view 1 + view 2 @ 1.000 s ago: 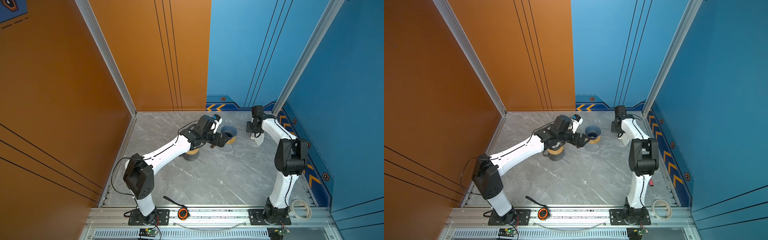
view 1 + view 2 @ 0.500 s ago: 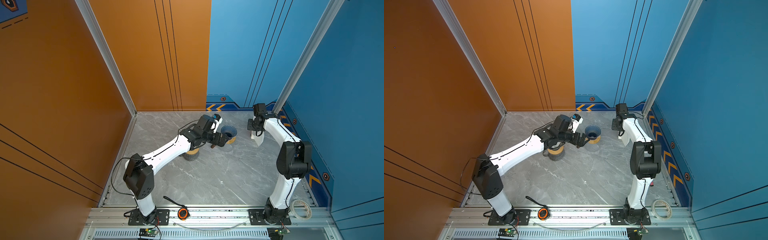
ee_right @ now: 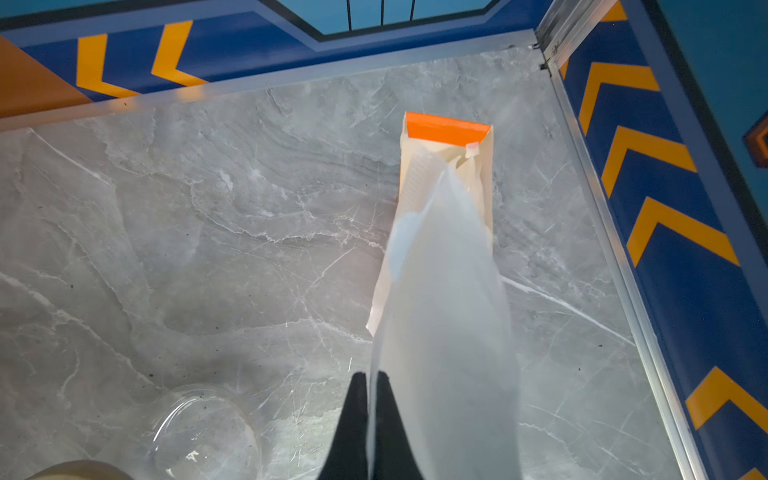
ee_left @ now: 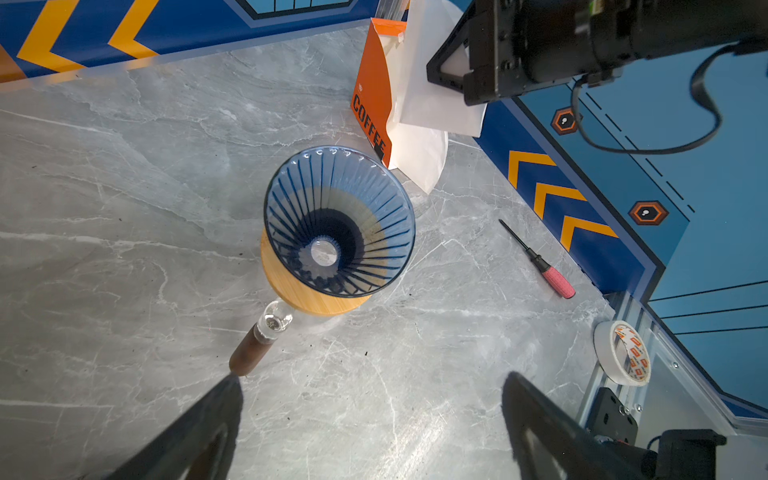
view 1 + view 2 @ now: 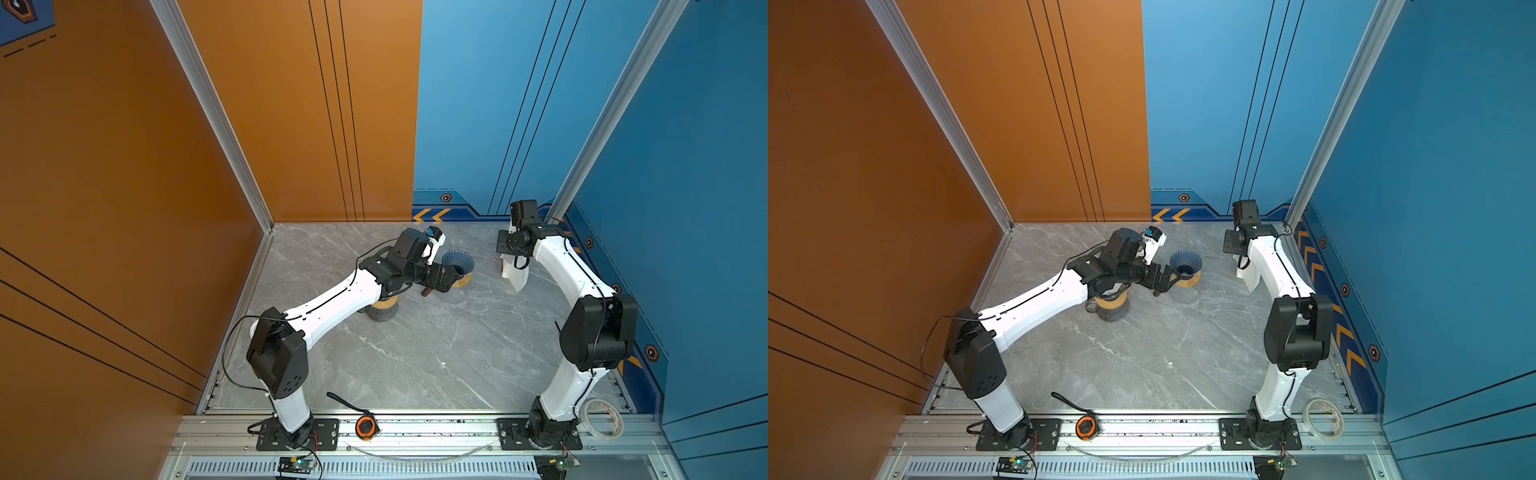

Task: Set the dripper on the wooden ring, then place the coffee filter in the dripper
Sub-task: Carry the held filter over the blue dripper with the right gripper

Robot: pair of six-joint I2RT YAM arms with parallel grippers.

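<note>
The dripper (image 4: 338, 220) is a blue ribbed cone on a wooden collar, standing on a glass carafe; both top views show it (image 5: 457, 264) (image 5: 1185, 264) mid-back on the table. My left gripper (image 4: 372, 382) hovers open beside it, fingers wide apart and empty, close to the carafe's brown handle (image 4: 249, 353). To the right of the dripper, my right gripper (image 3: 370, 376) is shut on the edge of a white paper coffee filter (image 3: 449, 332). The filter (image 4: 432, 75) hangs over its orange pack (image 3: 446, 129).
A red-handled screwdriver (image 4: 540, 262) lies near the right wall. A tape roll (image 5: 602, 417) and an orange tape measure (image 5: 365, 426) sit at the front rail. A wood-collared vessel (image 5: 382, 309) stands under the left arm. The clear glass carafe stands near the right gripper.
The right wrist has risen with the filter in its grip. The left arm has stayed still.
</note>
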